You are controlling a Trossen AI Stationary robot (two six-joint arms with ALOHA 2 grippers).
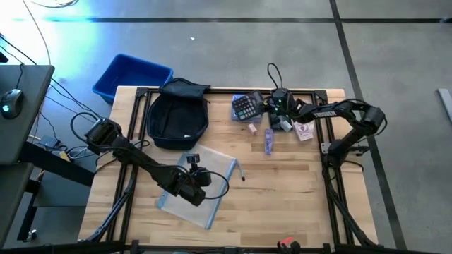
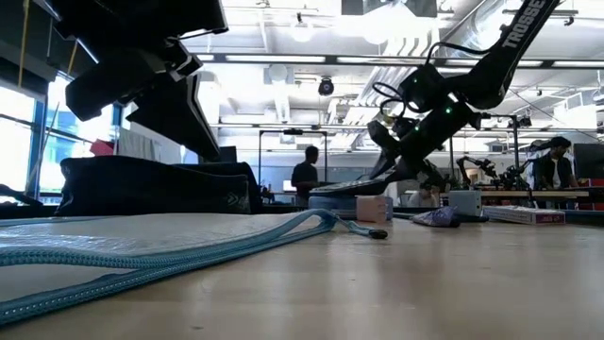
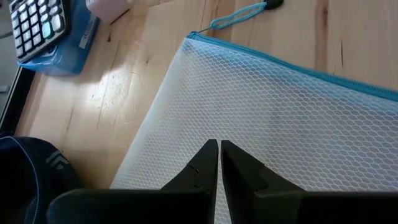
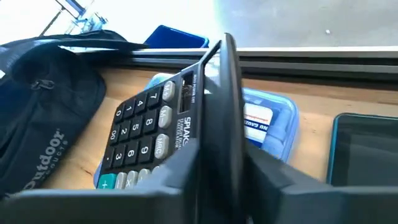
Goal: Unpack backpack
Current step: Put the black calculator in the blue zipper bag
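Light was even and bright from overhead; in the low view ceiling strip lamps glared white and the windows at one side were blown out. The wooden table (image 1: 282, 190) showed soft shadows under both arms — none hard-edged. A blue cast lay on the floor beyond the far left corner. In the low view the mesh pouch (image 2: 142, 241) nearest the lens was blurred; the right wrist view's foreground was too.

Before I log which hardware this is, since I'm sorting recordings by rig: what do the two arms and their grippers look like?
Both arms are dark, near-black jointed links with loose black cables looping beside them. The right arm carries white TROSSEN lettering, and small green lights glow near the right gripper. The left gripper ends in two slim, pointed black fingers.
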